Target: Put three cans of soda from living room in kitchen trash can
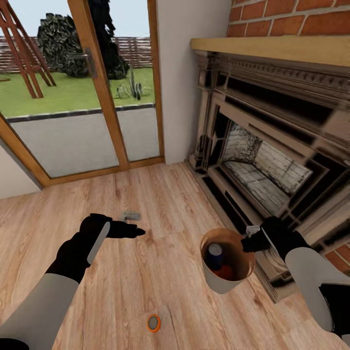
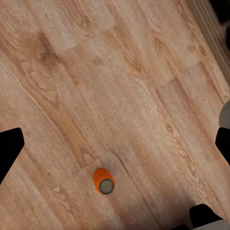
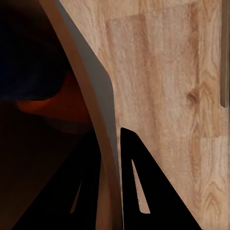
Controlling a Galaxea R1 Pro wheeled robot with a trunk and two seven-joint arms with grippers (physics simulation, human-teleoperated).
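We are standing on the wood floor [image 1: 146, 272] of the living room, facing the ornate fireplace [image 1: 272, 165] under its brick chimney [image 1: 291, 19], with the glazed garden door [image 1: 82, 97] off to the left. Our right claw [image 1: 249, 241] is holding the trash can [image 1: 226, 282] off the floor by its rim; the right wrist view is showing one finger [image 3: 139, 187] outside the wall [image 3: 103, 120] and one finger [image 3: 79, 191] inside it, pinched narrow on the thin edge, which we judge keeps the bin upright so nothing spills as we are carrying it. Inside it we are seeing the dark blue can [image 1: 214, 253] lying against an orange-red can [image 1: 224, 271], so two of three look collected. The third, another orange-red can [image 1: 154, 323], is standing upright on the floor close in front of us, well apart from the bin. Our left claw [image 1: 141, 232] is hovering empty above the floor, and the left wrist view is looking straight down on that can [image 2: 104, 181] with the dark fingertips [image 2: 9, 146] spread wide at the frame edges, seemingly readying a pick. The small grey piece just beyond the left claw is part of the claw itself. Nothing is standing between claw and can; the fireplace hearth is crowding the bin's side.
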